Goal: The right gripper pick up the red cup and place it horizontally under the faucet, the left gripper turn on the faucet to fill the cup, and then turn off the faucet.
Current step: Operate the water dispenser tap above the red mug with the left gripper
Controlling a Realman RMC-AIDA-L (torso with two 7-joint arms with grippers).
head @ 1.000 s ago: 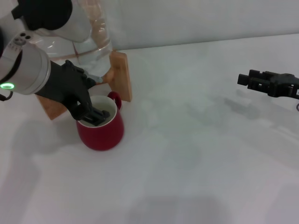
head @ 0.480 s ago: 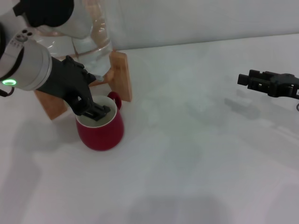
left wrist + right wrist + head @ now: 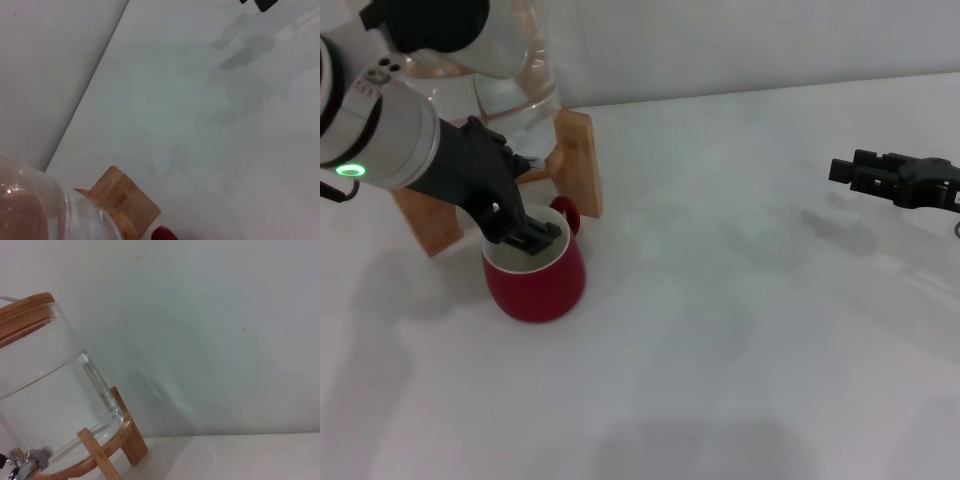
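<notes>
Red cup (image 3: 534, 275) upright on bench (image 3: 740, 330), left of centre in head view, beside wooden stand (image 3: 578, 160). Left gripper (image 3: 525, 236) over cup mouth; grip state cannot tell, faucet (image 3: 22, 464) contact unconfirmed. Right gripper (image 3: 850, 170) hovers idle far right, partly open. Advise: work lever gently, avoid nudging cup.

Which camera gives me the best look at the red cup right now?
The head view: the red cup stands upright before the wooden stand, the left gripper over its mouth. The left wrist view catches only a red sliver; the right wrist view misses it.
</notes>
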